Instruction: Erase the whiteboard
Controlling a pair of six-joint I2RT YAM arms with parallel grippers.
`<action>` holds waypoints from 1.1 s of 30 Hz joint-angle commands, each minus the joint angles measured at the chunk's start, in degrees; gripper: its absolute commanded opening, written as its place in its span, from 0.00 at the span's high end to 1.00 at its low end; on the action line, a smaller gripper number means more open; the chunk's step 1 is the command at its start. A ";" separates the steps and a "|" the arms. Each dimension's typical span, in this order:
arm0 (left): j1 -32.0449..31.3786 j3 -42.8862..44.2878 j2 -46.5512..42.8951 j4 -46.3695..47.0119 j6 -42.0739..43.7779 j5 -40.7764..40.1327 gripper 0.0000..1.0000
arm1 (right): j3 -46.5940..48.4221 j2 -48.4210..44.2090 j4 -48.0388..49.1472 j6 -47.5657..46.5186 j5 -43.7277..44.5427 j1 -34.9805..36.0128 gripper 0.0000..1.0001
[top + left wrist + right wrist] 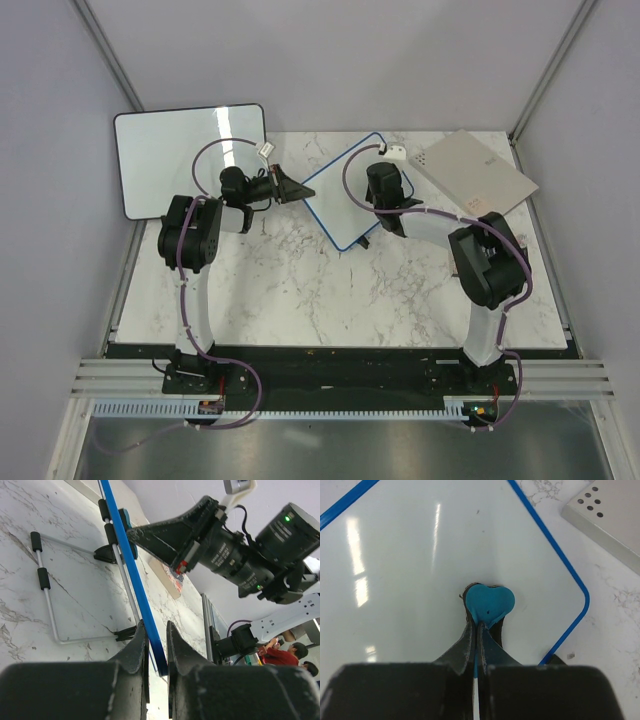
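The whiteboard [338,205], small with a blue rounded frame, is held tilted and turned diamond-wise above the marble table at centre back. My left gripper [292,189] is shut on its left edge. In the left wrist view the blue frame [131,562] runs between the two fingers [136,647], with the board's wire stand [46,587] under it. My right gripper [386,196] is over the board, shut on a teal eraser [490,601] that presses on the white surface [415,555]. The surface around the eraser shows no writing.
A larger black-framed whiteboard [190,158] lies at the back left, overhanging the table. A grey perforated flat box [476,171] lies at the back right, close to the small board's corner; it also shows in the right wrist view [612,512]. Frame posts stand at the back corners.
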 commanded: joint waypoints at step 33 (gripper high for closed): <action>-4.54 1.84 -2.63 23.97 -1.77 12.47 0.98 | -33.66 -38.66 -9.61 8.28 -3.62 14.40 1.00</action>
